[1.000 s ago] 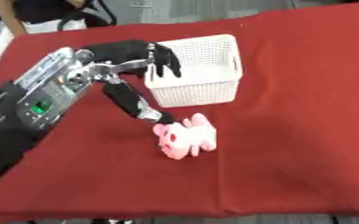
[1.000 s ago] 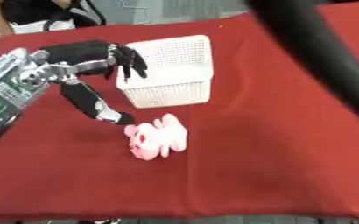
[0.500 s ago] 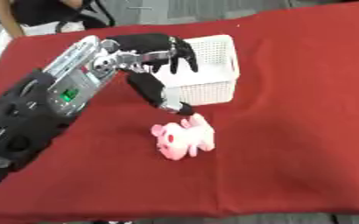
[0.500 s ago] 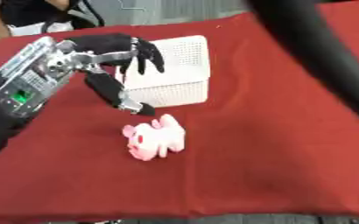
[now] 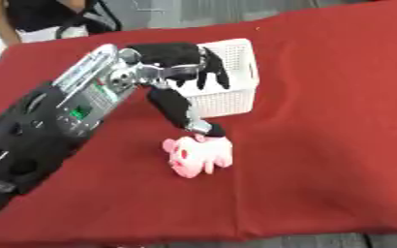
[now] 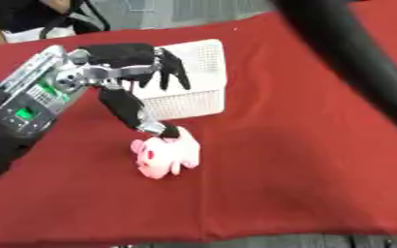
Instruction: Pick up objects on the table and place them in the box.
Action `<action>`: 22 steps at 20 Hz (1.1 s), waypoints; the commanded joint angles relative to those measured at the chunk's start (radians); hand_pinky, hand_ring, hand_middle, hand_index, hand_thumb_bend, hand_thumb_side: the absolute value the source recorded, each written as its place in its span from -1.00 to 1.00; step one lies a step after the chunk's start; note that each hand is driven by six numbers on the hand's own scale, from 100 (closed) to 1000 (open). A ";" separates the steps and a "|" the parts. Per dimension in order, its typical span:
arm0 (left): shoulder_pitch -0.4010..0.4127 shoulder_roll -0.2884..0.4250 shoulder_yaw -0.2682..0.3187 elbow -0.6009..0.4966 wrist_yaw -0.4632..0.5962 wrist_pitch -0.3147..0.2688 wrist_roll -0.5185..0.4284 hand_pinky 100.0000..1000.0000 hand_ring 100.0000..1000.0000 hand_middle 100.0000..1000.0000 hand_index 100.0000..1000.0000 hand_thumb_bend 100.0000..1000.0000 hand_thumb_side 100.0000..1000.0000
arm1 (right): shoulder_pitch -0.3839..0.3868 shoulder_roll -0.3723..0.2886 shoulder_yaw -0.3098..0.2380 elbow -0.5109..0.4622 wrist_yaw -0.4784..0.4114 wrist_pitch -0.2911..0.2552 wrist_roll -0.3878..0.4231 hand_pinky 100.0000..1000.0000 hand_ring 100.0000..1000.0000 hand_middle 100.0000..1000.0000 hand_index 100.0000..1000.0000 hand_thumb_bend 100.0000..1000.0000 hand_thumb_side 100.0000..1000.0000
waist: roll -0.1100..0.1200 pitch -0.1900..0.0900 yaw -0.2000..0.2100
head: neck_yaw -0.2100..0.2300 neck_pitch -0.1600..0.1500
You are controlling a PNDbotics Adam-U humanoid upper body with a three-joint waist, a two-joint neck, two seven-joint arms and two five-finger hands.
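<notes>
The robot's black and silver left arm (image 5: pixel 58 126), a bulky casing with a small green-lit panel, reaches in from the lower left across the red cloth-covered table (image 5: pixel 320 160) and ends over the near left part of the white plastic lattice basket (image 5: pixel 232 72), the one box-like thing in sight. Its black left hand (image 5: pixel 198 65) hangs just above the basket's left rim with fingers (image 6: pixel 175 72) bent and spread, pointing down, holding nothing. From the wrist a long black digit, seemingly the thumb (image 5: pixel 181 114), slants down past the basket's front wall and its tip meets the top of the pink plush pig-like soft toy (image 5: pixel 198 155); whether it presses on the toy or merely touches it cannot be told. The toy lies on the cloth just in front of the basket's near left corner, outside it, soft and rounded with stubby limbs and a darker pink mark on its face. The basket is rectangular with finely perforated walls and stands upright toward the far side of the table; the hand hides much of its inside. To the right of the basket the cloth lies lightly creased and matte. Far right, in the right eye view, a thick black bar (image 6: pixel 354 63), blurred and very near the camera, crosses diagonally from the top edge to the right edge, covering that part of the table; it may be the right arm, and no right hand shows.
</notes>
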 commanded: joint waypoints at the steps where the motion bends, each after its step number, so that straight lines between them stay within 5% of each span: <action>1: -0.004 0.040 -0.005 -0.050 0.008 0.009 -0.021 -0.47 0.09 0.30 0.53 -0.16 0.31 | -0.005 -0.019 -0.006 -0.019 -0.005 0.004 0.002 0.18 0.56 0.60 0.68 -1.00 0.34 | -0.004 -0.014 0.000 | -0.006 -0.004; 22: 0.093 0.030 -0.033 0.031 0.018 0.040 -0.031 -0.48 0.08 0.28 0.52 -0.23 0.45 | -0.013 -0.015 -0.006 -0.019 0.001 0.000 0.004 0.18 0.56 0.60 0.68 -1.00 0.33 | -0.005 0.008 -0.005 | -0.004 -0.004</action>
